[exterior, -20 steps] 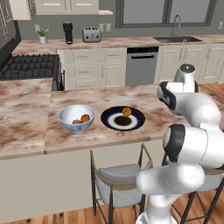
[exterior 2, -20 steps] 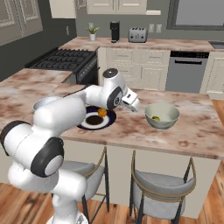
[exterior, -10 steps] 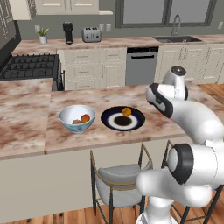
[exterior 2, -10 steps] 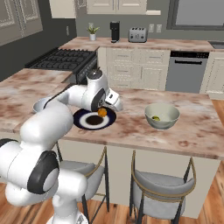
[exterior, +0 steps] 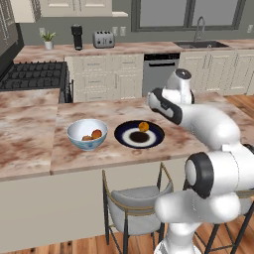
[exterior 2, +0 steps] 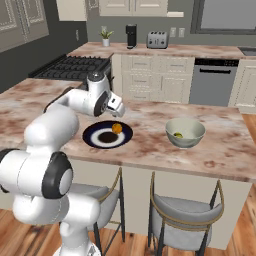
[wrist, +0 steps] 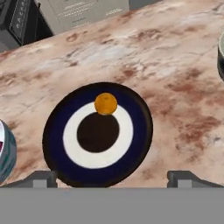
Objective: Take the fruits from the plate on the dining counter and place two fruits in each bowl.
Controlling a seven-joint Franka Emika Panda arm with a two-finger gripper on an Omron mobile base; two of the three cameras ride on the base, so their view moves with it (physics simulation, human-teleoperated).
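The dark plate [exterior: 124, 135] [exterior 2: 93, 135] [wrist: 56, 136] lies on the marbled dining counter [exterior: 30, 144] and holds one orange fruit [exterior: 143, 126] [exterior 2: 116, 128] [wrist: 106, 103] near its far side. Left of it, the white and blue bowl [exterior: 74, 130] [wrist: 3, 151] holds an orange fruit [exterior: 97, 133] and a brownish-red fruit [exterior: 87, 138]. Right of the plate, the greenish-cream bowl [exterior 2: 194, 128] holds the yellow-green fruit [exterior 2: 177, 135]. My gripper [exterior: 150, 100] [exterior 2: 120, 108] [wrist: 112, 177] hovers open and empty above the plate, its fingertips [wrist: 41, 177] wide apart.
Two bar stools [exterior 2: 185, 215] [exterior: 134, 203] stand against the counter's front. Behind are a stove [exterior: 32, 74], a dishwasher [exterior: 158, 72], and a back counter with a toaster [exterior: 103, 38], a coffee maker [exterior: 77, 36] and a plant [exterior: 48, 39].
The arm has swung left from beside the greenish-cream bowl to above the plate, gripper still open. The fruits, plate and bowls have not moved.
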